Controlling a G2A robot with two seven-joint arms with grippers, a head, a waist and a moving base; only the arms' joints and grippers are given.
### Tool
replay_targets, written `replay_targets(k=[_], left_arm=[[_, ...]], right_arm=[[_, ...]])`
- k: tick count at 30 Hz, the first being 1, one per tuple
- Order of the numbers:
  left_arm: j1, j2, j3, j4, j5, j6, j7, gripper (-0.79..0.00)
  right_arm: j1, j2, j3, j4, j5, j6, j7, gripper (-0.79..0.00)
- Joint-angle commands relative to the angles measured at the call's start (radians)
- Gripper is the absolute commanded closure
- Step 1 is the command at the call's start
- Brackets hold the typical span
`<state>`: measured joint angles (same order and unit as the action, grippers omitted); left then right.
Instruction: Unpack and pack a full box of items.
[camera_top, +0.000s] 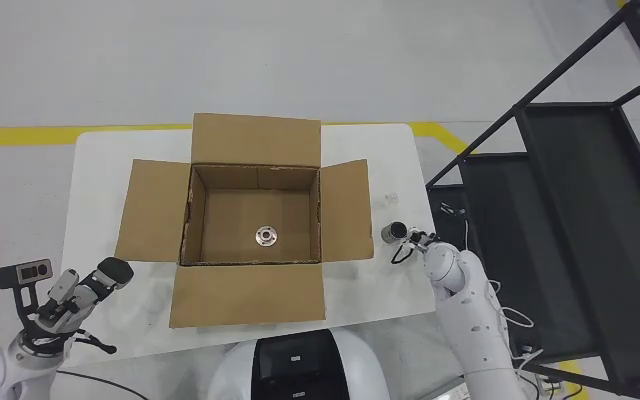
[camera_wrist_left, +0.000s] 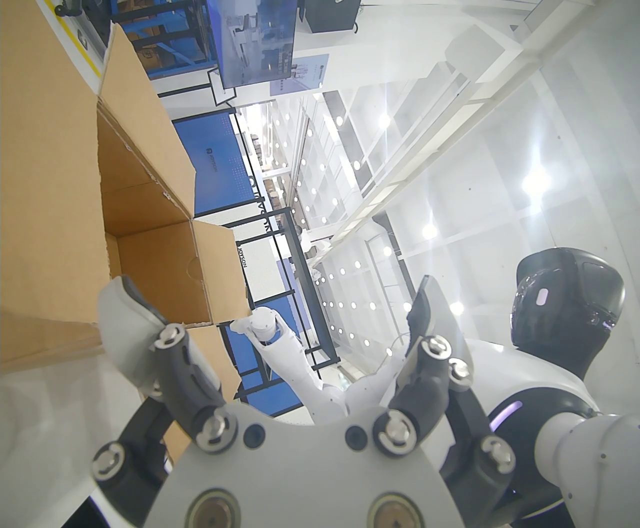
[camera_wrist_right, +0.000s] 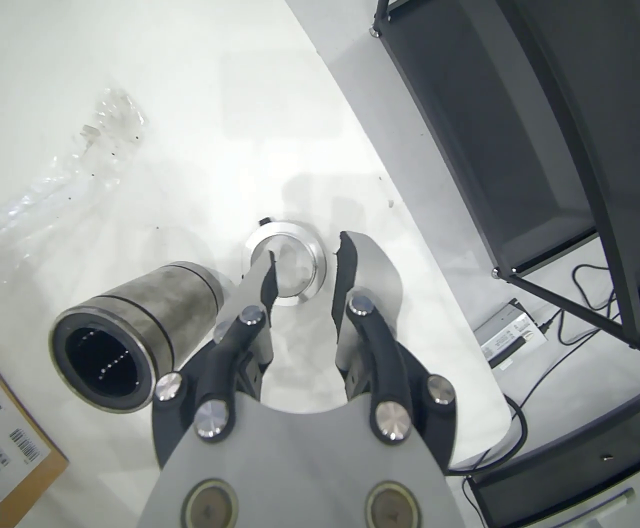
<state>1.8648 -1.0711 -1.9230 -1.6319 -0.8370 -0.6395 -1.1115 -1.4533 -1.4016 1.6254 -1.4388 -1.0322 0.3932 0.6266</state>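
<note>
Right pincer (camera_wrist_right: 306, 252), jaws apart over a metal ring (camera_wrist_right: 315, 276) on the counter (camera_wrist_right: 210, 75), could nudge the neighbouring steel cylinder (camera_wrist_right: 150, 310) and tip it over.

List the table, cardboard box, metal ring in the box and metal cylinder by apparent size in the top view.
Largest to smallest: table, cardboard box, then metal ring and metal cylinder, both small and too alike to rank.
</note>
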Motion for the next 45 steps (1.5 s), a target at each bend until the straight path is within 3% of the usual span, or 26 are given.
replay_targets(k=[1, 6, 9, 12, 18, 21, 28, 38, 45], left_arm=[[0.0, 0.0, 0.0, 0.0, 0.0, 0.0, 0.0, -0.785], [0.0, 0.0, 0.0, 0.0, 0.0, 0.0, 0.0, -0.785], [0.0, 0.0, 0.0, 0.0, 0.0, 0.0, 0.0, -0.785], [0.0, 0.0, 0.0, 0.0, 0.0, 0.0, 0.0, -0.785], [0.0, 0.0, 0.0, 0.0, 0.0, 0.0, 0.0, -0.785], [0.0, 0.0, 0.0, 0.0, 0.0, 0.0, 0.0, -0.785], [0.0, 0.0, 0.0, 0.0, 0.0, 0.0, 0.0, -0.785], [0.0, 0.0, 0.0, 0.0, 0.0, 0.0, 0.0, -0.785], [0.0, 0.0, 0.0, 0.0, 0.0, 0.0, 0.0, -0.785]], right_arm=[[-0.008, 0.0, 0.013, -0.024, 0.027, 0.009, -0.009, -0.785], [-0.042, -0.002, 0.09, -0.167, 0.182, 0.018, -0.069, -0.785], [-0.082, -0.013, 0.14, -0.265, 0.423, -0.093, -0.159, -0.785], [-0.116, -0.018, 0.14, -0.327, 0.537, -0.173, -0.189, -0.785], [-0.182, -0.013, 0.101, -0.505, 0.689, -0.297, -0.01, -0.785], [-0.212, -0.008, 0.086, -0.594, 0.714, -0.343, 0.054, -0.785], [-0.24, 0.001, 0.017, -0.709, 0.702, -0.408, 0.08, -0.785], [-0.151, 0.003, -0.188, -0.632, 0.545, -0.371, 0.028, -0.785], [-0.143, 0.003, -0.204, -0.626, 0.522, -0.364, 0.02, -0.785]])
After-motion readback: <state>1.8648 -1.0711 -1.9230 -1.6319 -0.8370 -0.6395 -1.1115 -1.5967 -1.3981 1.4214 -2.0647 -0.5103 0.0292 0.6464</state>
